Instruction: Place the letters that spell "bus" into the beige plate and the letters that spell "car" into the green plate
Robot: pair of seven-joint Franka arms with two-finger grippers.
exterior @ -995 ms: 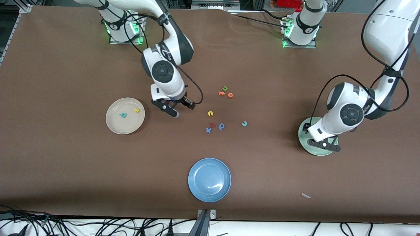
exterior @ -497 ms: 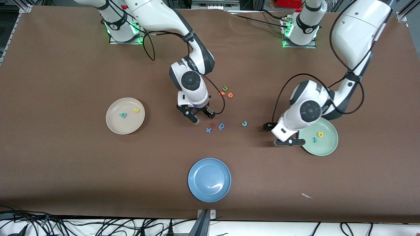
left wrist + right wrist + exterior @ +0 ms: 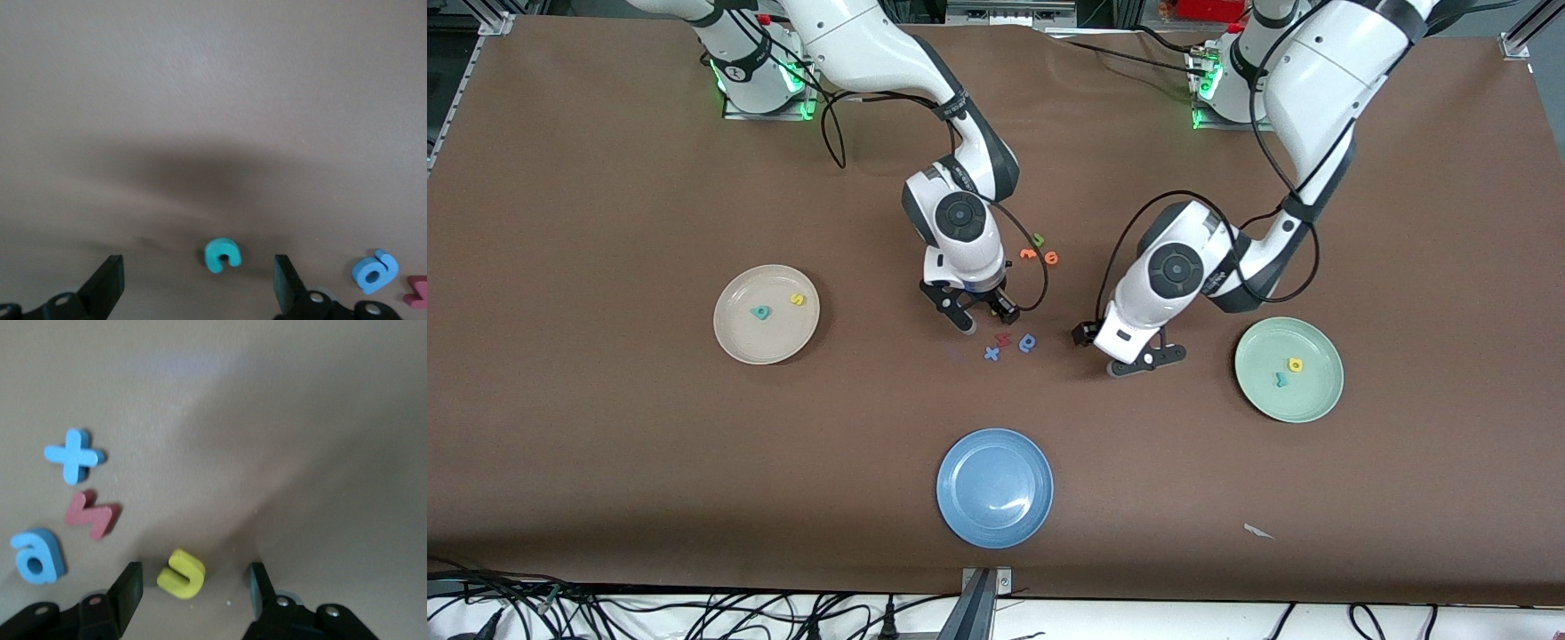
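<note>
Two letters sit in each of the beige and green plates already — both end effectors, jaws apart, straddle the last ones: right end effector (image 3: 193, 587) around the yellow "u" (image 3: 181, 573), left end effector (image 3: 197, 283) around the teal "c" (image 3: 221, 255)

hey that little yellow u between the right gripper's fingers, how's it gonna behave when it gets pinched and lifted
The yellow "u" looks like thick matte foam, so it is probably very light and may squash slightly under the fingers. It lies flat on the table, so rolling seems unlikely. Being so small and open at one end, it could twist or slip out if pinched off centre.
</note>
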